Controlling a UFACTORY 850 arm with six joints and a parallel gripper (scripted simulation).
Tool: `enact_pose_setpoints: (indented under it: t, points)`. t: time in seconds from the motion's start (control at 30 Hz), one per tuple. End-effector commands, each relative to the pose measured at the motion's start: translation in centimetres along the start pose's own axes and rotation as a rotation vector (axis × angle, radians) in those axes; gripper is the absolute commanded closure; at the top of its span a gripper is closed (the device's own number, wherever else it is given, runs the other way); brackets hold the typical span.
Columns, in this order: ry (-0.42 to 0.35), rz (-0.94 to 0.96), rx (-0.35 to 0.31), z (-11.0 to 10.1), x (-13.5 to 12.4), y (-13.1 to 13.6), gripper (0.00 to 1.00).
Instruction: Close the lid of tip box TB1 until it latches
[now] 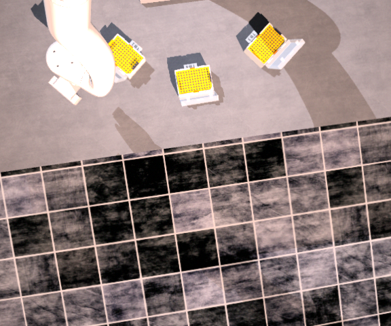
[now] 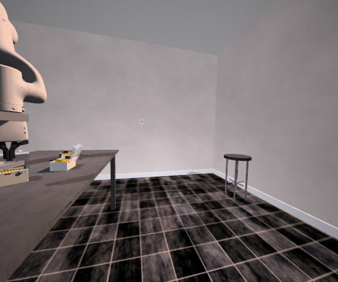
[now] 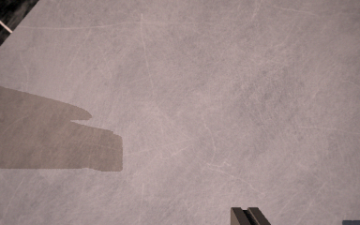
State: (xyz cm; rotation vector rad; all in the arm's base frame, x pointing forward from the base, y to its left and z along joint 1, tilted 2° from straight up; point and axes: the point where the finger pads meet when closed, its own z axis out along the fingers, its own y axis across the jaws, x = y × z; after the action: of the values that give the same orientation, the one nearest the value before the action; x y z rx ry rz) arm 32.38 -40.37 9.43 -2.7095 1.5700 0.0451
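Note:
Three white tip boxes with yellow tip racks stand on the bench, all with open lids. The left box (image 1: 125,55) lies partly under my arm (image 1: 79,52); it is the nearest box in the exterior view (image 2: 5,177). The middle box (image 1: 193,80) and the right box (image 1: 265,43) stand apart from it. The label text is too small to read. My gripper (image 2: 9,157) is shut and empty, and points down at the bench beside the left box. In the wrist view only the fingertips (image 3: 249,217) show over bare bench.
The bench's front edge runs across the overhead view (image 1: 189,143), with tiled floor beyond it. A stool (image 2: 237,173) stands on the floor far to the right. My arm's shadow (image 3: 51,133) falls on the bench.

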Motion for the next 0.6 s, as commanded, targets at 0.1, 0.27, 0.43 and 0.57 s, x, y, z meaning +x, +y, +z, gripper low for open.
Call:
enact_pose_setpoints:
  t: [0.1, 0.27, 0.43, 0.57]
  points:
    - [0.002, 0.0, 0.0, -0.2, -0.8, 0.0, 1.0]
    - [0.002, 0.0, 0.0, -0.3, -1.2, 0.0, 1.0]
    - [0.002, 0.0, 0.0, -0.3, -1.9, 0.0, 1.0]
    - [0.002, 0.0, 0.0, -0.4, -2.4, 0.0, 1.0]
